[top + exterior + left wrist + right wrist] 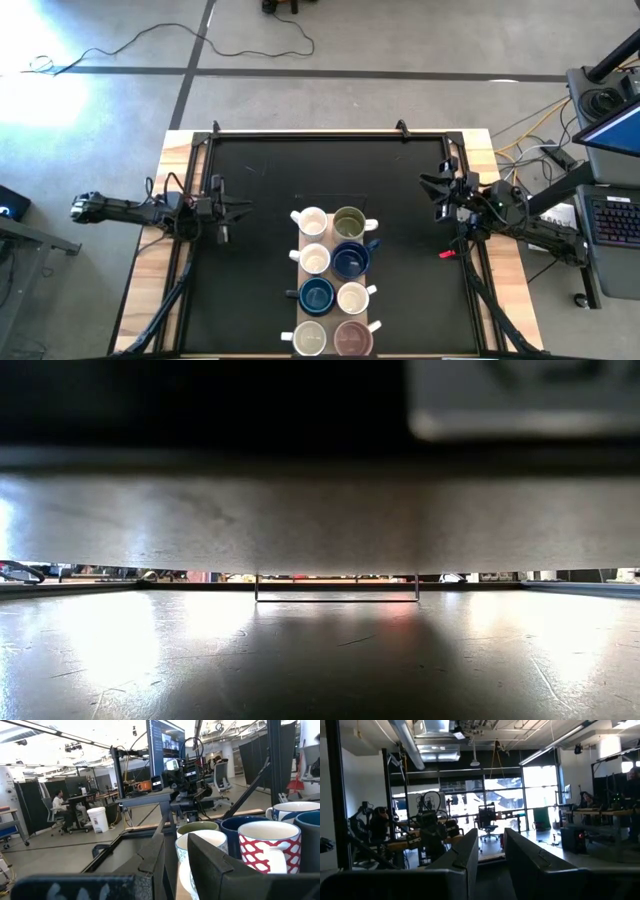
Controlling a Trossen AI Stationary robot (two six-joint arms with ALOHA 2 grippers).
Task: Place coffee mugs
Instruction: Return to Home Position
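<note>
On the black-topped table, the two dark arms lie low at opposite sides: the left arm by the left edge and the right arm by the right edge, both well apart from the crockery. Between them, at the lower middle of the high view, the eight coffee mugs stand upright in a tight block of two columns and four rows. Neighbours touch or sit just beside each other, with handles turned outward. The top row holds a white mug and the olive green mug. Next come a cream mug and a dark blue mug, then a second dark blue mug beside another white mug. The bottom row has a pale mug and the mug with a maroon-pink inside. The left gripper points toward the block, its fingers a little spread and holding nothing. The right gripper is likewise empty, its fingers parted by a narrow gap.
</note>
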